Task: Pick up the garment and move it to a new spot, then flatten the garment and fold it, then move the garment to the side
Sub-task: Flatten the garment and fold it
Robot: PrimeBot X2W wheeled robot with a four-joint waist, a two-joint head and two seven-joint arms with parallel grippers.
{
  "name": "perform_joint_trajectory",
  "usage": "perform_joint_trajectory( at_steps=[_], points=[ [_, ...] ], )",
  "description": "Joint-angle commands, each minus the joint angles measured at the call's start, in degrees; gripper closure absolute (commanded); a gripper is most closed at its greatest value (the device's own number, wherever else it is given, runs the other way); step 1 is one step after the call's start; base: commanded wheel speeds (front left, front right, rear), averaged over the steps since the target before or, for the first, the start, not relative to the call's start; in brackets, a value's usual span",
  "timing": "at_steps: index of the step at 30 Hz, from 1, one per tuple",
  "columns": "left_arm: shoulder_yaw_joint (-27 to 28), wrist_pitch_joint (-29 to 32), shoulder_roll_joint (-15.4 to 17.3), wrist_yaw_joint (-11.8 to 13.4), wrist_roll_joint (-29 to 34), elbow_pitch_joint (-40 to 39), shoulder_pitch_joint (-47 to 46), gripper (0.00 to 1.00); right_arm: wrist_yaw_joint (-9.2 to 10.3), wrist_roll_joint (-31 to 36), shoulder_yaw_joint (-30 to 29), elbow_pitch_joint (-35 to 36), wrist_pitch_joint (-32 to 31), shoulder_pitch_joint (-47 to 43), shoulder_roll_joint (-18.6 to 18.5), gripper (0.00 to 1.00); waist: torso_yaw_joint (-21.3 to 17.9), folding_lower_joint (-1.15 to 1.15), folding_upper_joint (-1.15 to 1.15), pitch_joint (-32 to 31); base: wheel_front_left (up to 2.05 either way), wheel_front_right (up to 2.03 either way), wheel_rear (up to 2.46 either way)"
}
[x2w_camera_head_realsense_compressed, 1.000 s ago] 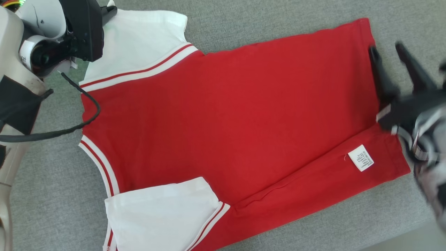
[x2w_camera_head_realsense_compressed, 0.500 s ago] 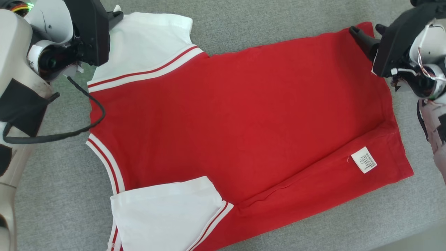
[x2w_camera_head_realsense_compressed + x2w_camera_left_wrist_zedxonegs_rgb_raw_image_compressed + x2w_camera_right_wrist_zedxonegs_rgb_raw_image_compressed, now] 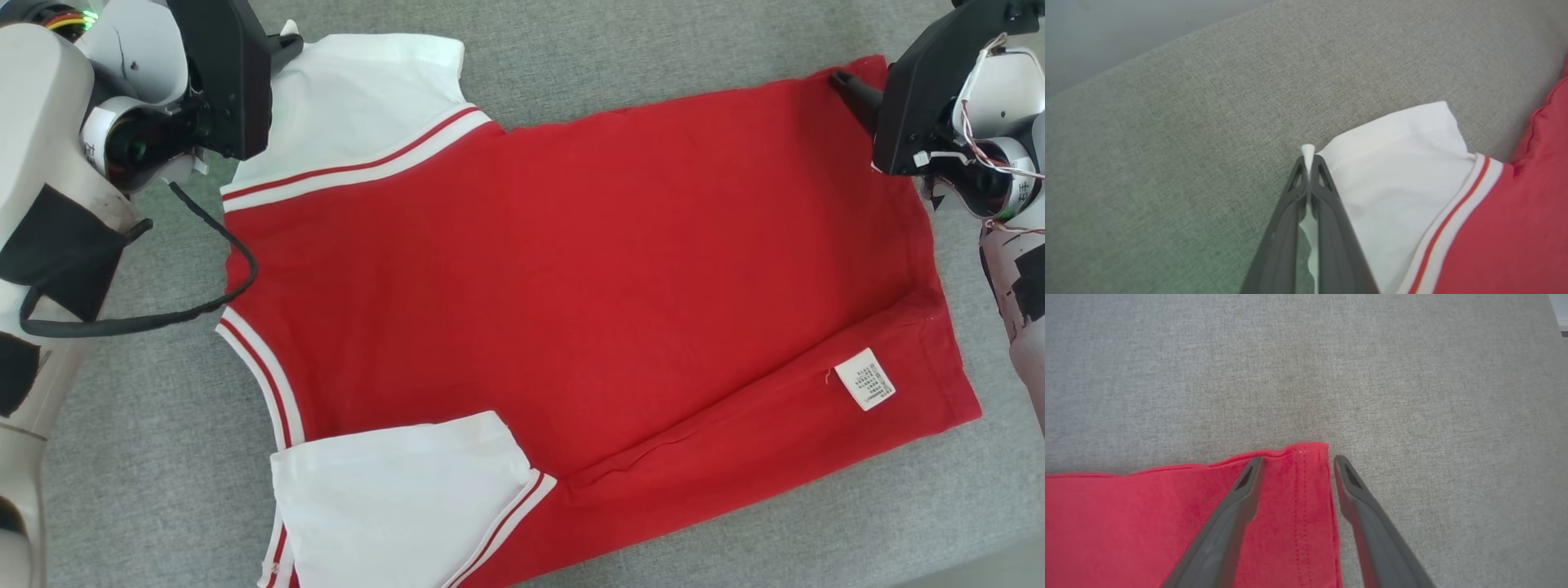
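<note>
rik: Grey woven fabric surface (image 3: 653,49) under everything, with the red shirt (image 3: 571,286) and its white sleeves spread flat on it. So what's changed from a second back?

dana: Mostly the right gripper (image 3: 1299,461). It was a blur by the middle of the shirt's right edge, and now it's up at the far hem corner (image 3: 1312,451). The whole head picture slid a bit too, but that's the camera. The shirt itself looks put.

rik: Is it pinching yet?

dana: Nope, jaws apart. One finger (image 3: 1243,498) is over the red cloth and the other is over the grey just beside the edge, so they straddle that corner.

rik: And the left gripper (image 3: 1309,161)?

dana: Same as before, clamped tight on the corner of the far white sleeve (image 3: 1404,163). A little white tip pokes out past the fingertips.

rik: Which way's the shirt lying?

dana: Long axis runs side to side in the head view, tilted a bit so the hem end sits higher in the picture. Shoulders point to the robot's left, hem to its right. The white label (image 3: 865,378) is near the hem on the near side, and the other sleeve (image 3: 392,498) is at the near left.
</note>
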State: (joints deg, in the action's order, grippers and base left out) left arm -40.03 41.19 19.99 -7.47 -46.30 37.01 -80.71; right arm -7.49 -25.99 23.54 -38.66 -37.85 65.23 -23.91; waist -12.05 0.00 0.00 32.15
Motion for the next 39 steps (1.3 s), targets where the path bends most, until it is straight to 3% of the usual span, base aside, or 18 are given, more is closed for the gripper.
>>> perform_joint_trajectory(
  at_steps=[1, 2, 3, 4, 6, 16, 24, 28, 39],
  points=[
    [-0.38, -0.29, 0.07, -0.06, -0.1, 0.04, -0.06, 1.0, 0.0, 0.67, 0.19, -0.46, 0.33, 0.43, 0.26, 0.23, 0.24, 0.0, 0.0, 0.13, 0.0, 0.0, 0.0],
    [-0.49, -0.28, 0.04, -0.06, -0.17, -0.01, -0.01, 1.0, 0.0, 0.81, 0.22, -0.74, 0.54, 0.48, 0.28, 0.34, 0.35, 0.0, 0.0, 0.17, 0.0, 0.0, 0.0],
    [-0.56, -0.3, 0.01, -0.06, -0.25, -0.06, -0.02, 1.0, 0.0, 1.03, 0.3, -1.04, 0.7, 0.58, 0.28, 0.51, 0.46, 0.0, 0.0, 0.24, 0.0, 0.0, 0.0],
    [-0.62, -0.36, 0.03, -0.06, -0.27, -0.12, -0.11, 1.0, 0.0, 1.04, 0.39, -1.39, 0.97, 0.69, 0.27, 0.57, 0.55, 0.0, 0.0, 0.31, 0.0, 0.0, 0.0],
    [-0.68, -0.6, 0.17, -0.06, -0.33, -0.24, -0.27, 1.0, 0.0, 1.14, 0.47, -2.0, 1.91, 0.94, 0.13, 1.0, 0.75, 0.0, 0.0, 0.48, 0.0, 0.0, 0.0],
    [-2.49, -9.8, 2.59, -0.06, 1.87, -2.96, -2.82, 1.0, 0.02, 0.79, 1.09, -3.4, 15.8, 2.6, -0.76, 1.0, 1.1, 0.0, 0.0, 0.73, 0.0, 0.0, 0.0],
    [-2.93, -21.8, 3.94, -0.05, 5.08, -1.43, -6.66, 1.0, 0.02, -4.49, 1.44, -5.98, 26.34, 4.2, -1.45, 1.0, 1.68, 0.0, 0.0, 0.67, 0.0, 0.0, 0.0],
    [-2.99, -27.81, 3.13, -0.05, 5.35, -0.36, -8.2, 1.0, 0.02, -7.86, 1.82, -6.9, 30.45, 5.38, -2.47, 1.0, 2.51, 0.0, 0.0, 0.46, 0.0, 0.0, 0.0],
    [-4.57, -31.36, 3.86, -0.01, -0.25, -3.93, -0.11, 1.0, 0.02, -22.59, 7.21, -3.34, 27.18, -0.86, -8.5, 1.0, 5.72, 0.0, 0.0, -2.84, 0.0, 0.0, 0.0]
  ],
)
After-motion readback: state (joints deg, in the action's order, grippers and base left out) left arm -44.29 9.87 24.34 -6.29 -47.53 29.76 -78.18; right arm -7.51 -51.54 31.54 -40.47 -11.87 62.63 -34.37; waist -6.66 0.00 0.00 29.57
